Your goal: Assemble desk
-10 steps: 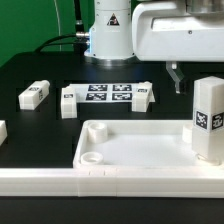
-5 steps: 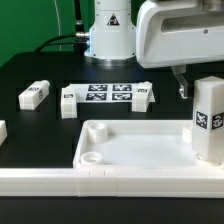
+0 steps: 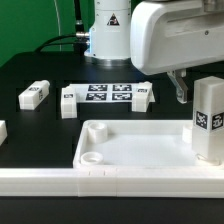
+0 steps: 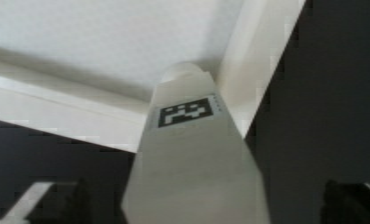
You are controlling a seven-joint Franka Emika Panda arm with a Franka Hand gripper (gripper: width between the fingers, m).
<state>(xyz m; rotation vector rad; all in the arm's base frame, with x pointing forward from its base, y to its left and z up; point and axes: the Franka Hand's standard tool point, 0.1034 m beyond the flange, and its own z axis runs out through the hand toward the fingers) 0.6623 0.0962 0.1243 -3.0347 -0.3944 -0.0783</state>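
Desk tabletop (image 3: 130, 140) is seen lying flat on the black table (image 3: 40, 70) at the near side of the exterior view. Its rimmed hollow is turned up, and a round socket (image 3: 90, 157) is shown at the corner toward the exterior view's left. One leg (image 3: 208, 120) is stood upright in the corner at the exterior view's right, with its tag turned to the camera. Three loose legs (image 3: 35, 95) are laid on the table beyond the tabletop, two of them at either end of the marker board (image 3: 105, 95).

The arm's white wrist housing (image 3: 175, 35) is held high, above the upright leg and toward the exterior view's left of it. The gripper (image 3: 183, 92) is pointed straight down. One dark finger (image 3: 180, 88) is seen hanging just beside the top of the leg.

In the wrist view the leg (image 4: 191, 150) is framed between the two fingers (image 4: 31, 200). The jaws are spread wide with a gap left on each side, so nothing is grasped.
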